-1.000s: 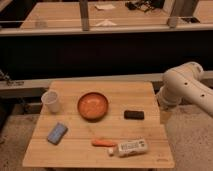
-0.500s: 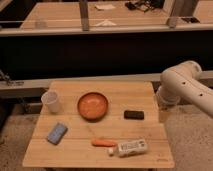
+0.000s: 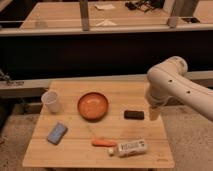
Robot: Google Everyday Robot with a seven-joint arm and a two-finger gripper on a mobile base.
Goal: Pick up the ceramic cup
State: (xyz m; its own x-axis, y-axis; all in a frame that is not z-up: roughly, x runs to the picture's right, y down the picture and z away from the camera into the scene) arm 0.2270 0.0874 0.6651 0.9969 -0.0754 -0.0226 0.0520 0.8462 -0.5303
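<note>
The ceramic cup (image 3: 51, 101) is small, plain and white. It stands upright near the left edge of the wooden table (image 3: 75, 152). The orange bowl (image 3: 93, 105) sits to its right, near the table's middle. My white arm comes in from the right, and the gripper (image 3: 154, 113) hangs pointing down over the table's right edge, just right of a dark flat block (image 3: 133, 115). The gripper is far from the cup, across the whole table, and holds nothing that I can see.
A blue sponge (image 3: 57, 133) lies at the front left. An orange carrot-like item (image 3: 104, 143) and a white bottle (image 3: 131, 147) lie on their sides near the front edge. A dark counter with rails runs behind the table.
The arm and gripper have shifted slightly left, toward the table's right edge. The objects on the table have not moved.
</note>
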